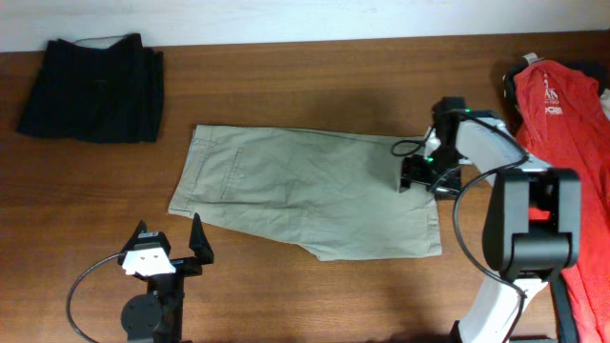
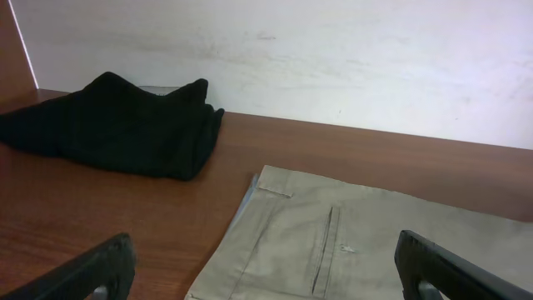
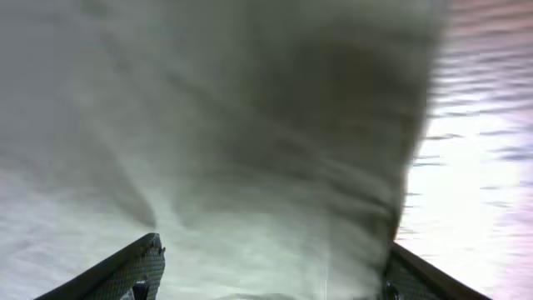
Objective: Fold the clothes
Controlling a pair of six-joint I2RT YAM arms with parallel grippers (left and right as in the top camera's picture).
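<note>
The khaki shorts (image 1: 305, 191) lie spread flat in the middle of the table, waistband to the left; the welt pocket shows in the left wrist view (image 2: 375, 242). My left gripper (image 1: 170, 234) is open and empty in front of the shorts' near left corner (image 2: 266, 279). My right gripper (image 1: 416, 174) is open, low over the shorts' right edge, and its wrist view is filled with blurred khaki fabric (image 3: 250, 150) between the fingers (image 3: 271, 271). A black garment (image 1: 95, 88) lies folded at the far left (image 2: 117, 125). A red T-shirt (image 1: 562, 105) lies at the right.
The brown wooden table (image 1: 334, 67) ends at a white wall (image 2: 333, 58) at the back. The right arm's base (image 1: 529, 229) stands next to the red T-shirt, the left arm's base (image 1: 148, 314) at the front edge.
</note>
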